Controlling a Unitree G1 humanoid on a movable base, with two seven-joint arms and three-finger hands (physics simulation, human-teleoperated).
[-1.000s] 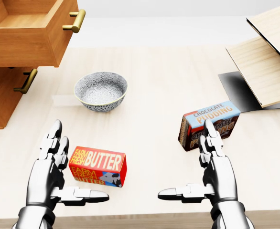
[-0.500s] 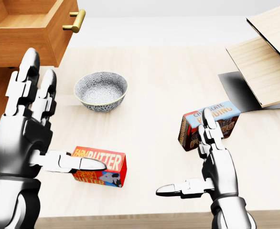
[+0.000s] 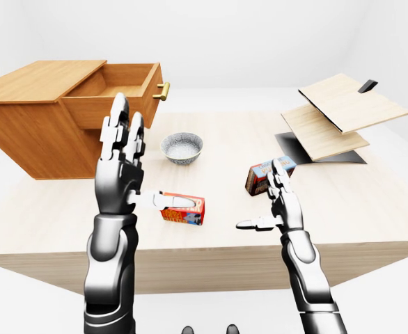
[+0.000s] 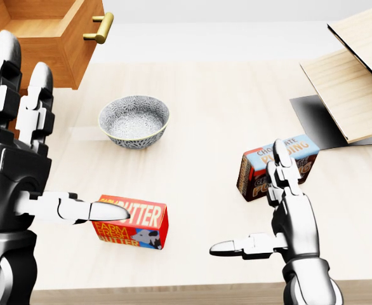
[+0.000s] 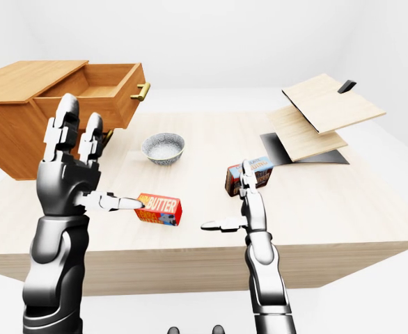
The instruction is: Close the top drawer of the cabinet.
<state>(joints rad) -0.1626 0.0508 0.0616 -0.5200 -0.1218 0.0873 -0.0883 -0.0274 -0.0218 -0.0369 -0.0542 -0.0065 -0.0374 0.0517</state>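
The wooden cabinet (image 3: 30,122) stands on the table at the left of the left-eye view. Its top drawer (image 3: 120,94) is pulled out, its brass handle (image 3: 162,91) facing right; the drawer (image 4: 40,38) and handle (image 4: 99,28) fill the top left of the head view. My left hand (image 4: 46,146) is open, raised upright with fingers spread, just below the drawer's front and apart from it. My right hand (image 4: 256,203) is open and empty low over the table, near the pudding box.
A patterned bowl (image 4: 134,121) sits right of the cabinet. A red butter box (image 4: 132,222) lies under my left thumb. A chocolate pudding box (image 4: 278,166) stands by my right hand. Tilted wooden boards (image 4: 357,82) on a dark stand occupy the right.
My left hand has risen from low over the table to up in front of the drawer, fingers still spread. My right hand has barely moved. The drawer stays open.
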